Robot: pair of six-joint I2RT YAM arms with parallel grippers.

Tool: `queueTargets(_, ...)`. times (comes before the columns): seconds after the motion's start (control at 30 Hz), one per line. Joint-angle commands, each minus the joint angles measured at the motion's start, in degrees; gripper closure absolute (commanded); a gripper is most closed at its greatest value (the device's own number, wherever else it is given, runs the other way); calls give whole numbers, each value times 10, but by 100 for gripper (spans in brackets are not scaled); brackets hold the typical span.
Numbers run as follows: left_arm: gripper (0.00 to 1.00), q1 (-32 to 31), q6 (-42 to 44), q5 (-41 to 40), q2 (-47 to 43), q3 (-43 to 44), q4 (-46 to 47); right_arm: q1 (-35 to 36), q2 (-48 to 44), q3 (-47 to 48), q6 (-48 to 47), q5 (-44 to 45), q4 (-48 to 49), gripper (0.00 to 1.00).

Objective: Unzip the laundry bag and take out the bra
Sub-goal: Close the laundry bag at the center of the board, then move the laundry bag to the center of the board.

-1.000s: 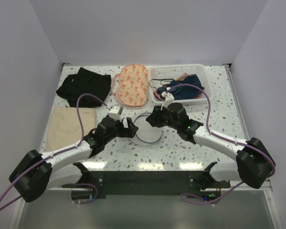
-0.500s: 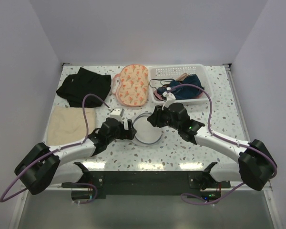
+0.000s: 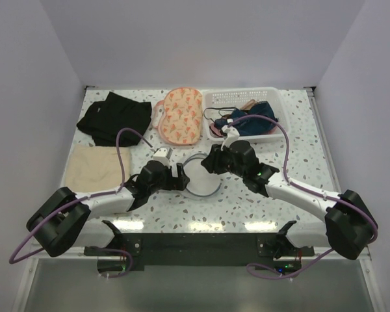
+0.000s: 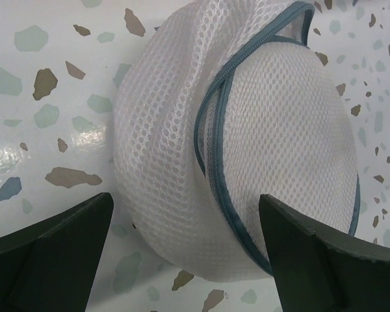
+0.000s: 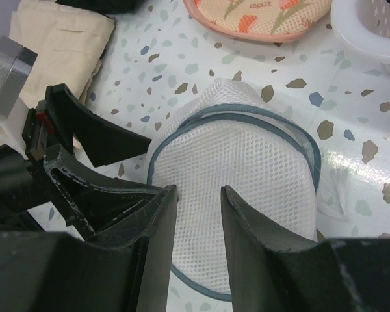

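The laundry bag [image 3: 200, 175] is a round white mesh pouch with blue-grey trim, lying at the table's middle. Its zipper seam [image 4: 211, 136] curves across the mesh in the left wrist view; no pull shows. My left gripper [image 3: 180, 175] sits low at the bag's left side, wide open [image 4: 188, 260], with the bag's near edge between its fingers and untouched. From the right, my right gripper [image 3: 208, 162] hovers over the bag [image 5: 240, 162]; its jaws [image 5: 198, 195] stand partly open with only mesh seen behind the gap. The bra is in the white basket.
A peach patterned padded piece [image 3: 180, 116] lies behind the bag. A black garment [image 3: 114, 117] and a folded beige cloth [image 3: 94, 170] are at the left. A white basket [image 3: 244, 96] at the back right holds dark blue garments [image 3: 255, 123].
My left arm has moved lower, bringing its open gripper up to the bag's left edge. The right gripper has hardly moved.
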Motion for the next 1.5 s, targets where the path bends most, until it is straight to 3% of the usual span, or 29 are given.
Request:
queueTargets(0.0,1,3,-13,14,8,1,50,2,-7,-1,-4,7,4,62)
queueTargets(0.13,12,3,-12,13,8,4,49,3,-9,-2,-4,8,1,62)
queueTargets(0.27,33,3,-12,11,8,5,48,2,-14,-4,-4,8,-1,62)
queueTargets(0.43,52,3,-10,11,11,7,50,2,-21,-4,-4,8,-5,62)
queueTargets(0.57,76,3,-8,9,17,12,50,2,-27,-4,-6,20,-10,62)
queueTargets(0.77,100,3,9,-5,16,33,28,2,-38,-5,-9,29,-18,62)
queueTargets(1.3,100,4,81,-117,-33,134,-58,2,-100,-23,-12,69,-32,61)
queueTargets(1.47,100,35,98,-131,-14,186,-76,2,-120,-28,-16,81,-41,61)
